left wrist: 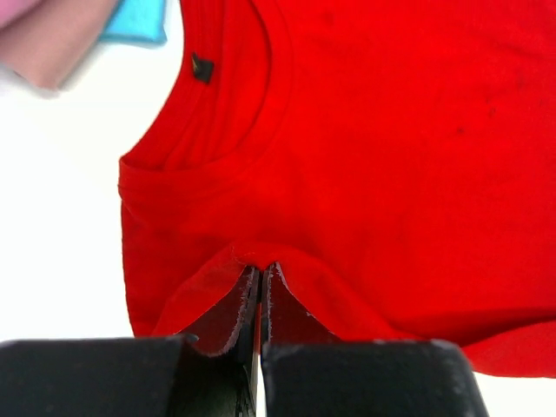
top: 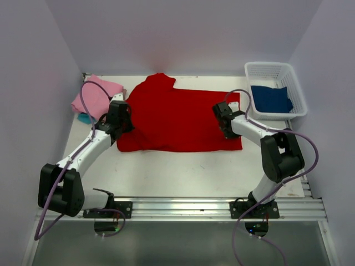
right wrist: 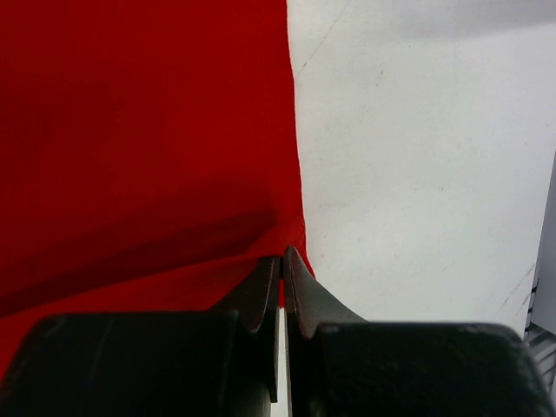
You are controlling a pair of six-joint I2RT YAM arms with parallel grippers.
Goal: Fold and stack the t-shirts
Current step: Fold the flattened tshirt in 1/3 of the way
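A bright red t-shirt (top: 177, 119) lies spread across the middle of the table, collar to the left. My left gripper (top: 123, 123) is shut on the red cloth just below the collar (left wrist: 261, 265); the cloth peaks up between the fingers. My right gripper (top: 226, 126) is shut on the shirt's right hem edge (right wrist: 283, 256). A folded pink t-shirt (top: 95, 97) lies at the far left with a turquoise one (top: 84, 118) showing under it; both show in the left wrist view, pink (left wrist: 43, 35) and turquoise (left wrist: 139, 22). A dark blue t-shirt (top: 270, 98) lies in the basket.
A white plastic mesh basket (top: 288, 75) stands at the far right corner. Grey walls close the table on three sides. A metal rail (top: 183, 206) runs along the near edge by the arm bases.
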